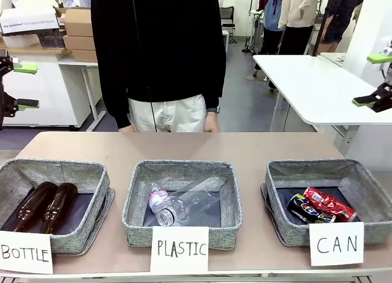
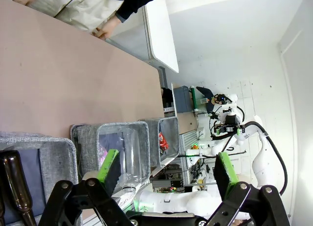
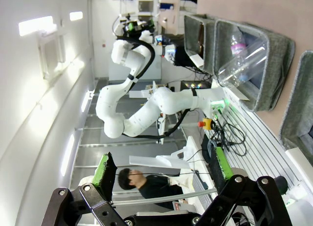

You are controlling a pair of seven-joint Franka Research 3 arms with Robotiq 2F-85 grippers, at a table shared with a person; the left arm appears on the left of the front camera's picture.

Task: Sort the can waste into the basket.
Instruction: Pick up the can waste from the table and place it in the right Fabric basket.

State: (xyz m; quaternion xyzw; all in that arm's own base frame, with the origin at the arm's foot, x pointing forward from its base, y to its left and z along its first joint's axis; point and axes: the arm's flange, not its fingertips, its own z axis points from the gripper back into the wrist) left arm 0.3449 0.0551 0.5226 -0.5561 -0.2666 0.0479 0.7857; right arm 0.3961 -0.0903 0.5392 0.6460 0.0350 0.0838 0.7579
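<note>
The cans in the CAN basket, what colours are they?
One can is red with white lettering, the other can black with colourful print. The front view shows them best.

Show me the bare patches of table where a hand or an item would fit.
The widest free patch is the table strip between the three baskets and the person's hands at the far edge. Narrow lanes run between the BOTTLE basket, PLASTIC basket and CAN basket. The front edge is crowded by the paper signs.

red can (image 1: 329, 203), black can (image 1: 304, 209)
</note>
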